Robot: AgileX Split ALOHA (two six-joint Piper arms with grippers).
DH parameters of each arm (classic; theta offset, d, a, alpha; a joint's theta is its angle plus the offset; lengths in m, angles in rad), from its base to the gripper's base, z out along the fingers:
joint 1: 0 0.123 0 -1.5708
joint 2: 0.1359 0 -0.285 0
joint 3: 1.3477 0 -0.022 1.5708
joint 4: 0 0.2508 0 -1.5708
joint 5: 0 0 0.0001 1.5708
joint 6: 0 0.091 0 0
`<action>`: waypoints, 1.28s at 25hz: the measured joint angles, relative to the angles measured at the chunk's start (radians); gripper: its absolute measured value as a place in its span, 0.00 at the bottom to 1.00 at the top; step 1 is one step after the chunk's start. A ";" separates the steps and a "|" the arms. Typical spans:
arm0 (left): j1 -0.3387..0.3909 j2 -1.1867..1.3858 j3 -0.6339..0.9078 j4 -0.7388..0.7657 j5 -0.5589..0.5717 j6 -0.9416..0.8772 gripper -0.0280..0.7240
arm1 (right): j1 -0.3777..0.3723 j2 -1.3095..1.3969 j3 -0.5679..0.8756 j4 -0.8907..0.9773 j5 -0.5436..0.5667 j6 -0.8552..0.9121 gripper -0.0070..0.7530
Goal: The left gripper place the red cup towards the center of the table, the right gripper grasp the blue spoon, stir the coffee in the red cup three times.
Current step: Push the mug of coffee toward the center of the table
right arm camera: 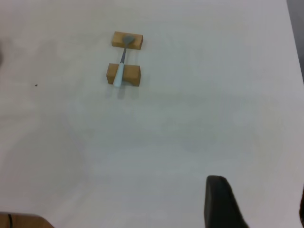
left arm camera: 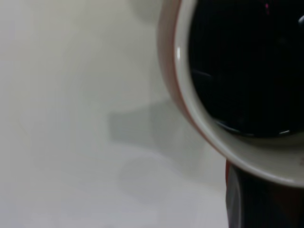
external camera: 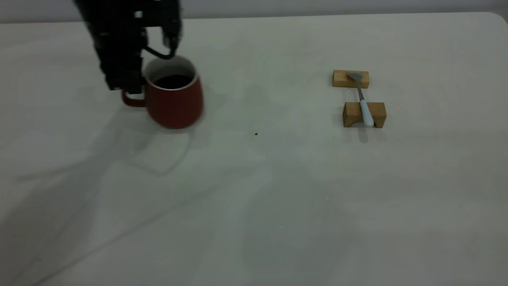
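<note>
The left tool (external camera: 133, 85) grips the red cup (external camera: 174, 99) by its handle, mid-shift across the bench (external camera: 278, 198); next, centre it.

The red cup (external camera: 174, 101) is dark red with a white inside and a thin pale rim, the coffee (external camera: 172, 81) near black. The blue spoon (external camera: 363, 101) has a grey bowl and pale blue handle (on tan wooden blocks (external camera: 364, 114)). The surface (external camera: 254, 198) is plain off-white, and the left hand (external camera: 133, 85) black.

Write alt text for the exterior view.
The black left gripper is at the loop handle of a dark red ceramic mug of dark coffee; far right, a blue-handled metal spoon bridges two tan wooden blocks.
</note>
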 joint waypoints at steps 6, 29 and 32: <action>-0.067 0.007 -0.012 -0.001 0.001 -0.005 0.31 | 0.000 0.000 0.000 0.000 0.000 0.000 0.58; -0.151 0.047 -0.014 -0.010 0.008 -0.042 0.44 | 0.000 0.000 0.000 0.000 0.000 0.000 0.58; -0.156 0.026 -0.014 -0.010 0.044 -0.082 0.64 | 0.000 0.000 0.000 0.000 0.000 0.000 0.58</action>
